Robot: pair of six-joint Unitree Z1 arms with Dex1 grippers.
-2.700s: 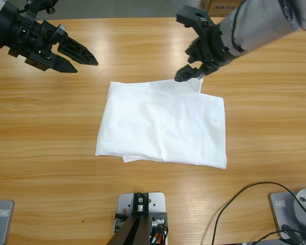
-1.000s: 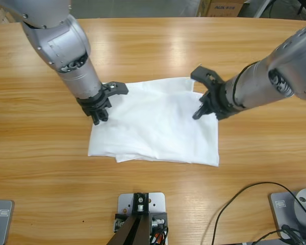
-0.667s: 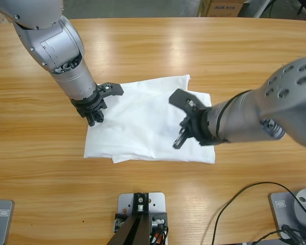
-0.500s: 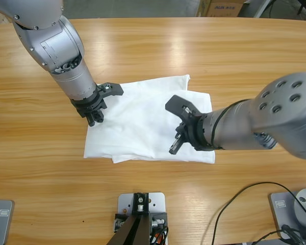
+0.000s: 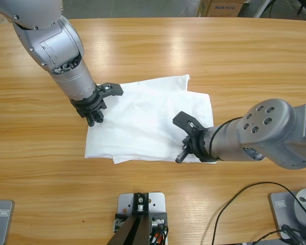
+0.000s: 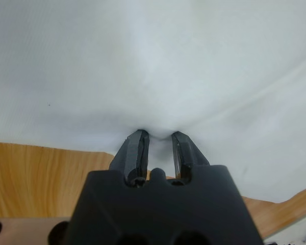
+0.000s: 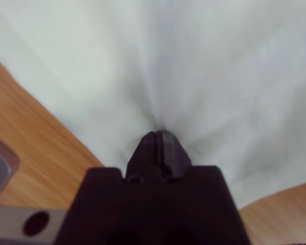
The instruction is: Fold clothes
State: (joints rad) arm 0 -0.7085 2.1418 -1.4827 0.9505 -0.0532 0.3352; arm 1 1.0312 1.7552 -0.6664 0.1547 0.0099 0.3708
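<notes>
**Q:** Tools first: where is each one, and what is it doing?

**A:** Two black tools sit on a white T-shirt (image 5: pixel 148 122) that lies on a long wooden surface (image 5: pixel 153 46). The left tool (image 5: pixel 96 113) presses down at the shirt's left edge. In its wrist view its two jaws stand a narrow gap apart, tips dug into the cloth, with fabric puckered toward them. The right tool (image 5: pixel 182 153) is low on the shirt's near right side, close to the front hem. Its wrist view shows both jaws pressed together with creases running into their tips, so it appears to be pinching a fold of fabric.

**Q:** How does the shirt lie?

**A:** It sits near the middle of the surface as a rough, compact rectangle, clearly layered. One layer juts out at the far right corner, and an under-layer peeks out along the near edge. No sleeves or neckline stick out.

**Q:** So how far along is the folding?

**A:** Judging by the shape, it is partly done: the sleeves and sides seem tucked in already. The edges are uneven and the bundle is still broad. What probably remains is at least one more fold across, then squaring the corners and smoothing the top.
</notes>
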